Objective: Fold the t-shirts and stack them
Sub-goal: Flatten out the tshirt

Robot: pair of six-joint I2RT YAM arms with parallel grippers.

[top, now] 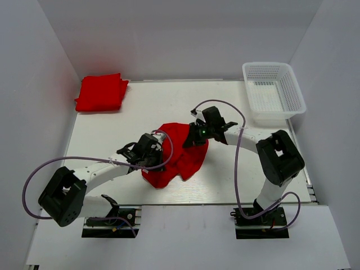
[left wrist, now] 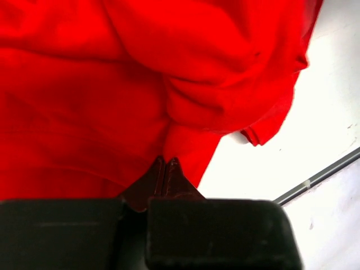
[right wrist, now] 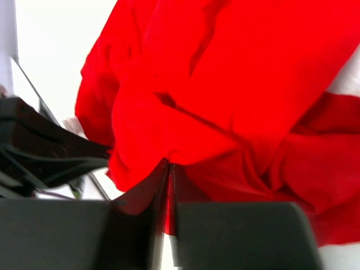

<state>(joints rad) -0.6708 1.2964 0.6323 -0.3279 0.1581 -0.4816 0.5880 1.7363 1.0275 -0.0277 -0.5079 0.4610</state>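
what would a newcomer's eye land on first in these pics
A crumpled red t-shirt sits in the middle of the white table, pinched by the left end effector on one side and the right end effector on the other. Behind it, a folded red t-shirt lies at the far left corner and a white mesh basket stands at the far right.

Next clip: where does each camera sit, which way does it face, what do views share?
Top external: above and behind the bases, looking down on the table; both arms show, holding the crumpled t-shirt.
Left wrist: on the left arm, looking along the left gripper, shut on cloth.
Right wrist: on the right arm, looking along the right gripper, shut on cloth.
All three share that t-shirt.
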